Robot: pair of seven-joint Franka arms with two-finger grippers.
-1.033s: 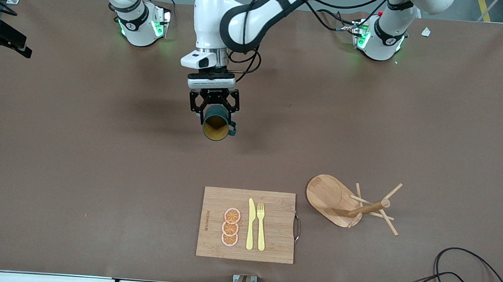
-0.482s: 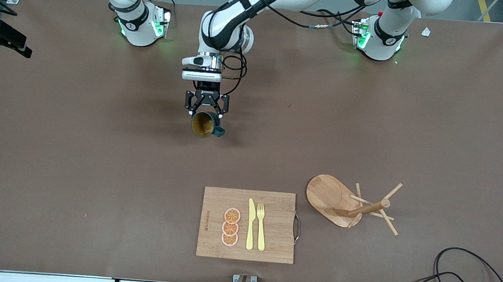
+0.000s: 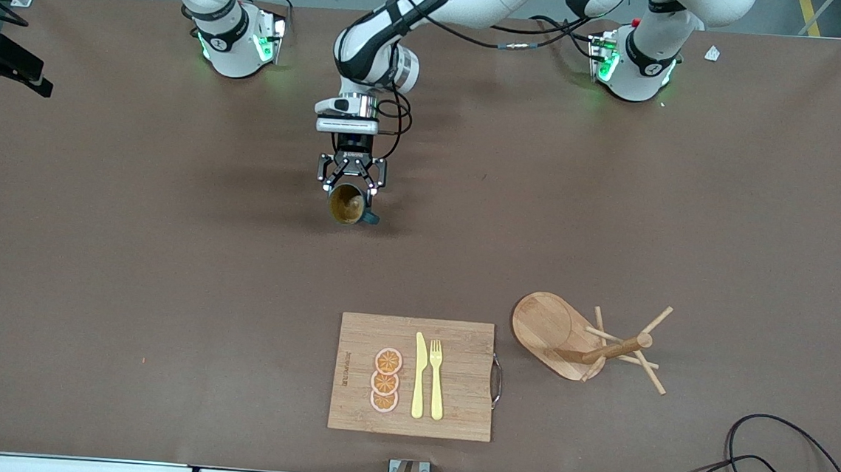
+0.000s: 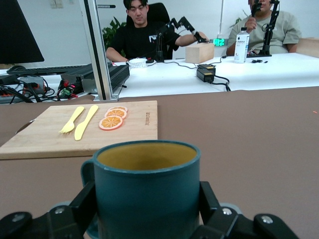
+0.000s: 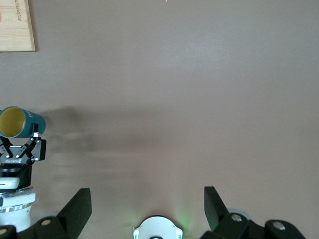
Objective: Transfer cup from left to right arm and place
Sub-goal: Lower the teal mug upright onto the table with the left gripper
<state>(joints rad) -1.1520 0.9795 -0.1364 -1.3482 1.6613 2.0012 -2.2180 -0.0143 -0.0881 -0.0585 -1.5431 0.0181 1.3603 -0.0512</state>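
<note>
The cup (image 3: 346,206) is a dark teal mug with a mustard-yellow inside. It hangs over the middle of the table, upright with its mouth facing up. My left gripper (image 3: 349,192) is shut on its sides, one black finger on each flank. In the left wrist view the cup (image 4: 147,169) fills the foreground inside the left gripper (image 4: 148,201), handle to one side. My right gripper (image 5: 147,195) is open and holds nothing, high over bare table near its own base. From there the cup (image 5: 17,122) and the left gripper (image 5: 20,144) show well off to one side.
A wooden cutting board (image 3: 455,379) lies near the table's front edge with a yellow knife (image 3: 419,375), a fork (image 3: 436,378) and orange slices (image 3: 386,380). A wooden peg rack (image 3: 583,344) lies tipped over beside it, toward the left arm's end. Black cables (image 3: 782,461) coil at that front corner.
The left arm has swung down and its wrist has turned. The cup sits lower in its grip and slightly toward the right arm's end. The right gripper stays open.
</note>
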